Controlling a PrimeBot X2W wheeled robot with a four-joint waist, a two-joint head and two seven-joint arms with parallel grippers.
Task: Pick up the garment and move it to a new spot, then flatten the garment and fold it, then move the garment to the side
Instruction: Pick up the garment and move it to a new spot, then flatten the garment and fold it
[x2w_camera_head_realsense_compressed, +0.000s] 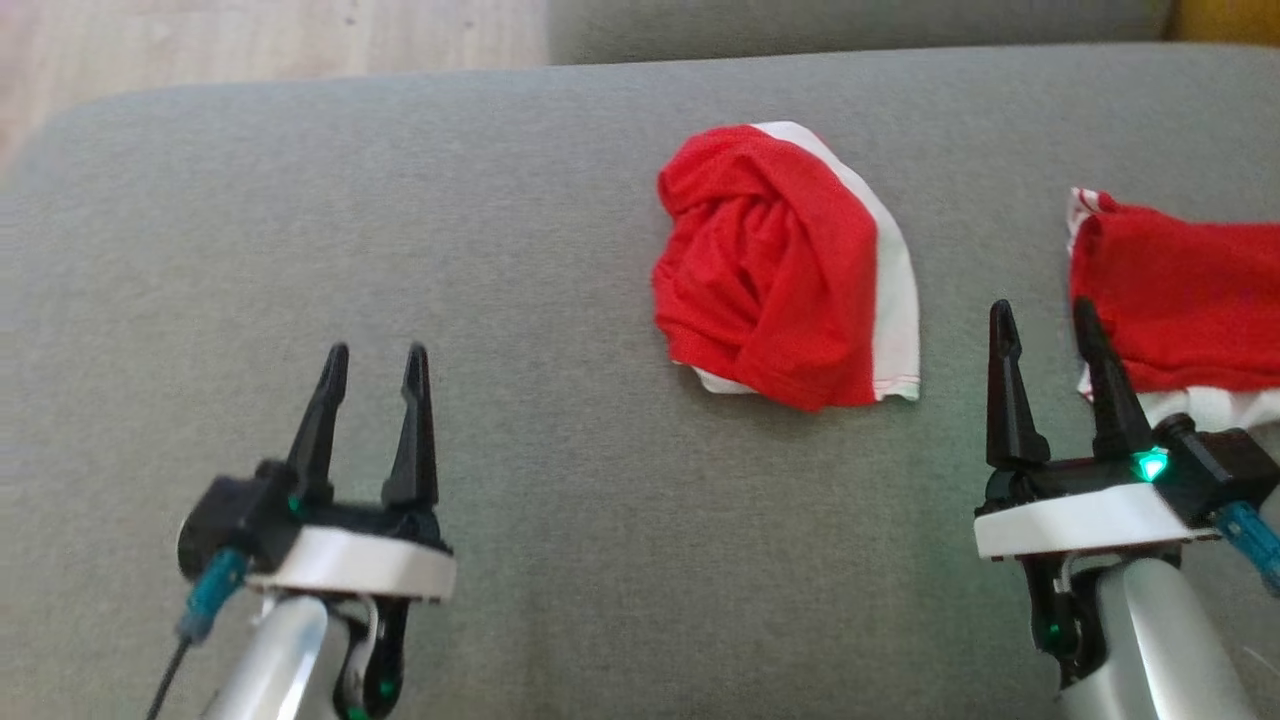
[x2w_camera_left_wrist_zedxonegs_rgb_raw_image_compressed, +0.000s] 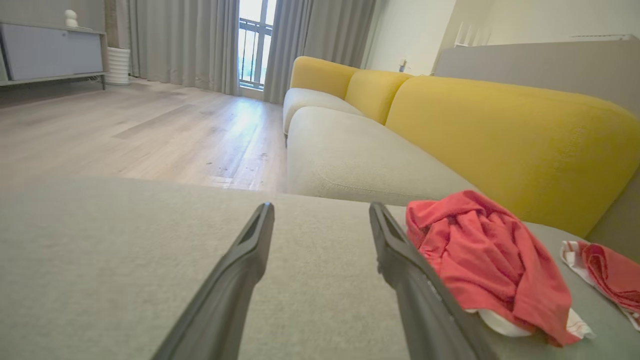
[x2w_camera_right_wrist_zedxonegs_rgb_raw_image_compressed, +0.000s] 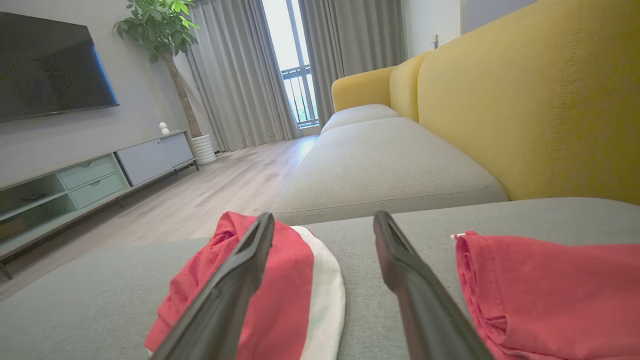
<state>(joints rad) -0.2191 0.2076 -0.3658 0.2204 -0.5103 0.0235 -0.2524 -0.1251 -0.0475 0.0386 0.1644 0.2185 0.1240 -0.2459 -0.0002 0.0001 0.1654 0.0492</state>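
Red-and-white crumpled cloth garment (x2w_camera_head_realsense_compressed: 785, 270): soft, light, limp; pinch white hem (x2w_camera_head_realsense_compressed: 897, 384) at five o'clock. Left gripper (x2w_camera_head_realsense_compressed: 377, 352), right gripper (x2w_camera_head_realsense_compressed: 1041, 308) spread, empty.

Head cam: high up, looking steeply down on the grey cushion (x2w_camera_head_realsense_compressed: 400, 200), with its far edge at the top of frame. Both wrist cams: low, skimming just above the cushion, facing along the sofa toward the window (x2w_camera_left_wrist_zedxonegs_rgb_raw_image_compressed: 255, 45). All three share the crumpled red garment (x2w_camera_head_realsense_compressed: 770, 270). The wrist cams also share the yellow backrest (x2w_camera_left_wrist_zedxonegs_rgb_raw_image_compressed: 500, 130).
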